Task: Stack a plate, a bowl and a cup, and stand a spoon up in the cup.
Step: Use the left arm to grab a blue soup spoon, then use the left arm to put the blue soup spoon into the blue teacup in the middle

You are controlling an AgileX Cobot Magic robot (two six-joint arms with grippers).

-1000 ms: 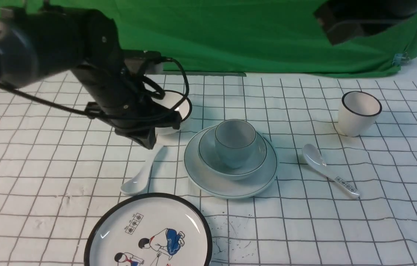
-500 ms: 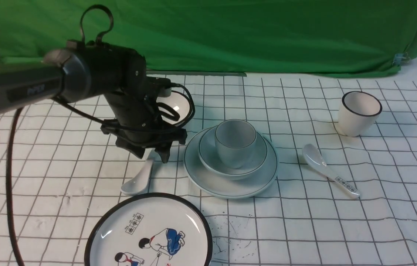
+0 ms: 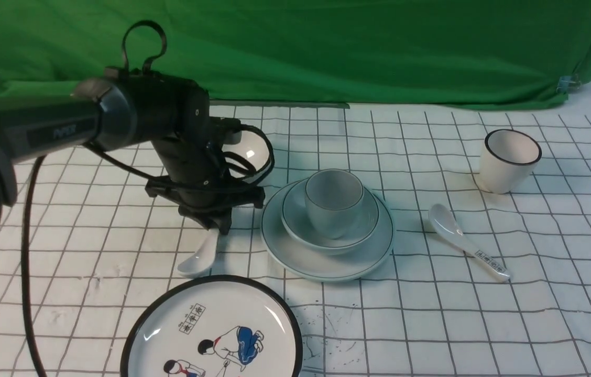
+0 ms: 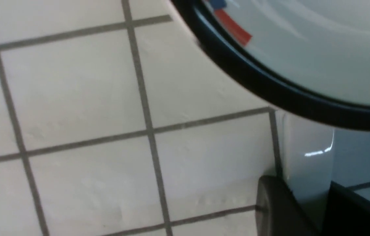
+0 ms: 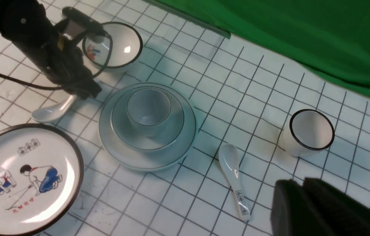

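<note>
The left gripper's black fingers (image 3: 214,228) have drawn together since half a second ago and now look clamped on the thick handle of the plain all-white ceramic soup spoon (image 3: 204,256). The spoon's scoop has shifted slightly to the right and lies on the camera side of the fingers; beside it, the black-rimmed plate with cartoon figures (image 3: 269,324) has slid a touch too. That suggests the grip is taking hold, so a lift is probably next. Just to the gripper's right the stack looks ready: the pale bluish-white round plate (image 3: 327,272), the wide shallow pale bluish bowl (image 3: 368,222) on it, and the small handleless pale bluish cup (image 3: 329,214) upright inside. Only standing the spoon in the cup seems left

The fingers cover the handle's end, so how much of it they hold is unclear. In the left wrist view the cartoon plate's rim hides the scoop. The right gripper (image 5: 298,183) is blurred and cut off, its tips apparently together with nothing seen between them
</note>
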